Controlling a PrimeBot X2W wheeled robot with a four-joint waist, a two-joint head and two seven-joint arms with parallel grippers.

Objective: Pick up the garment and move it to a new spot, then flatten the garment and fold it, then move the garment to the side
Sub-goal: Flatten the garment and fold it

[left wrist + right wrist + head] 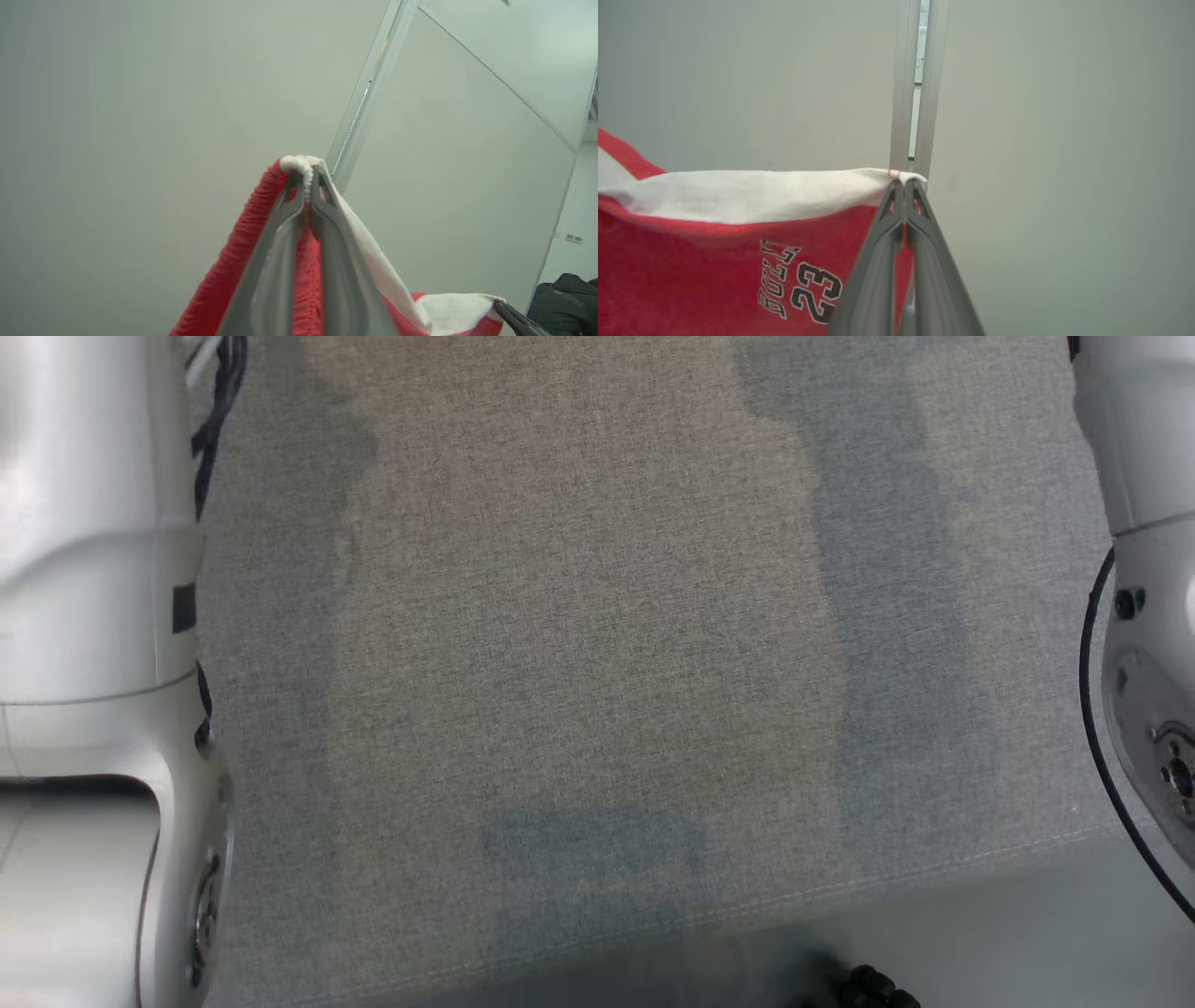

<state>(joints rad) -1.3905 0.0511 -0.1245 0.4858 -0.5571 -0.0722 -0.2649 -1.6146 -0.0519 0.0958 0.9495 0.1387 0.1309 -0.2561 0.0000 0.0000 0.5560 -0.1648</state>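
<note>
The garment (pixel 714 270) is a red jersey with a white band and black "23" lettering. It hangs in the air in front of a pale wall. My right gripper (pixel 903 183) is shut on its white hem corner. In the left wrist view my left gripper (pixel 307 173) is shut on a bunched white and red ribbed edge of the garment (pixel 224 275), which drapes down both sides of the fingers. In that view the other gripper's dark tip (pixel 514 317) pinches the far white corner at lower right. Pale forearms (pixel 93 663) frame the head view's sides.
A grey fabric surface (pixel 579 644) spreads below in the head view, with its seamed front edge (pixel 840 887) near the bottom. A metal partition post (pixel 915 84) stands against the pale wall. A dark bundle (pixel 565 298) sits at the far lower right of the left wrist view.
</note>
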